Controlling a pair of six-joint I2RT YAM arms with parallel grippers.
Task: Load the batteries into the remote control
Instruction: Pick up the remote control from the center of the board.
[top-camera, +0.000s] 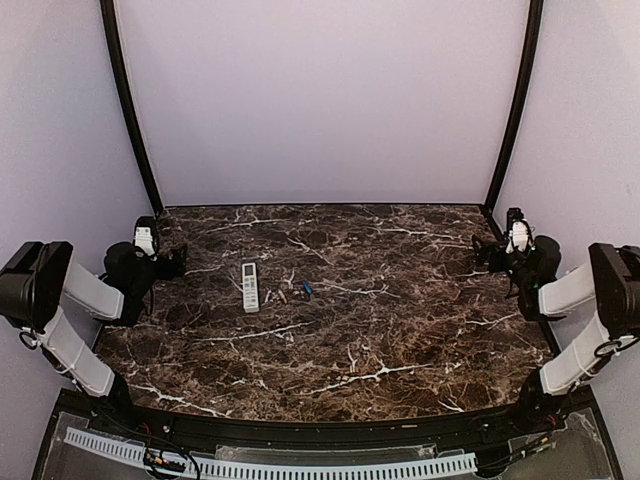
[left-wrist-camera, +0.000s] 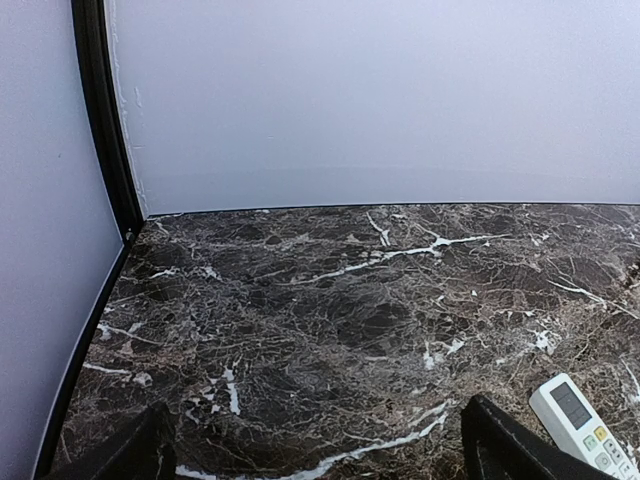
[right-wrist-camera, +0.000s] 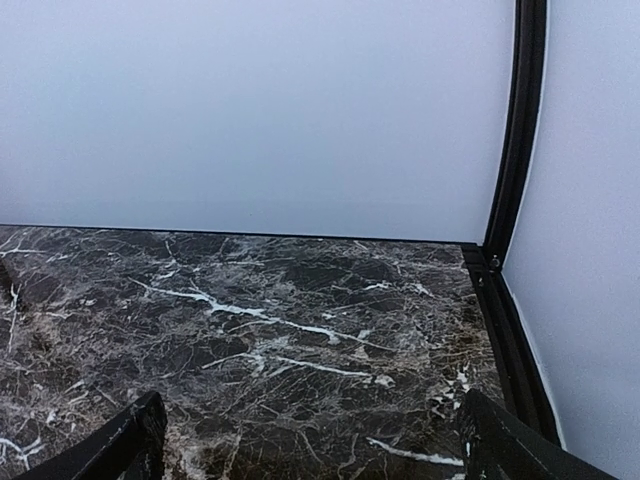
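On the dark marbled table (top-camera: 400, 330), left of centre and about midway between its near and far edges, lies the remote control (top-camera: 250, 287). It rests flat with its buttons up. Its long axis runs near to far, almost square to the table's near edge. The end with the small display window points toward the far wall, and the button rows fill the near half. From the left wrist the remote shows only at the lower right corner, window end farther away, buttons running out of the picture.

Just to the right of the remote, apart from it, lie the batteries. Two dull grey-tan ones (top-camera: 275, 296) sit close together beside the remote's near half. A blue one (top-camera: 307, 289) lies a little farther right. They are too small to tell which way each one points.

The left gripper (left-wrist-camera: 318, 420) hangs above the table's far left part, to the left of the remote and well apart from it. Its fingers (left-wrist-camera: 135, 450) stand spread wide, with only bare marble between them. The right gripper (right-wrist-camera: 310, 400) hangs by the far right side, well apart from the remote and the batteries. Its fingers (right-wrist-camera: 135, 435) are likewise spread wide and hold nothing.
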